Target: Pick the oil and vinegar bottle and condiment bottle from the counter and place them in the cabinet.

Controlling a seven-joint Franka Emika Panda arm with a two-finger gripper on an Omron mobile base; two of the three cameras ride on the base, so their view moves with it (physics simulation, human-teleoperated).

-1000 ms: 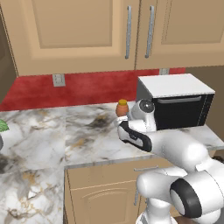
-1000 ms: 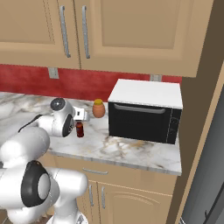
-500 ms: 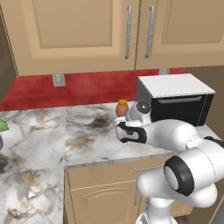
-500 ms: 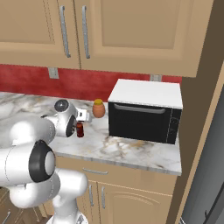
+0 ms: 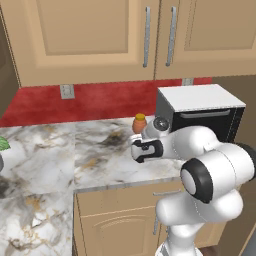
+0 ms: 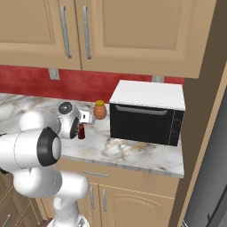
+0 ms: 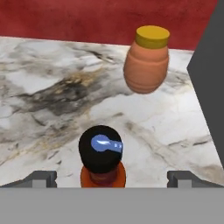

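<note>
The condiment bottle (image 7: 101, 154), slim and red-brown with a black cap, stands upright on the marble counter (image 7: 52, 87). In the hand view my gripper (image 7: 112, 179) is open. One fingertip shows at each side of the bottle, both well apart from it. From the right base view the bottle (image 6: 81, 132) stands just under my hand, near the counter's (image 6: 133, 153) front. In the left base view my gripper (image 5: 141, 150) hides the bottle. The oil and vinegar bottle is out of view; the cabinet hangs on the wall above the counter.
A squat orange jar (image 7: 146, 61) with a yellow lid stands just behind the bottle, also seen as the jar (image 6: 99, 110). A black and white microwave (image 6: 148, 113) stands close on the right. Wall cupboards (image 5: 125, 35) hang above. Something green (image 5: 2, 144) is cut off at the left edge.
The arm's elbow has swung up and forward while the hand has settled slightly towards the bottle. The jaws have stayed open. The bottle and the jar have not moved.
</note>
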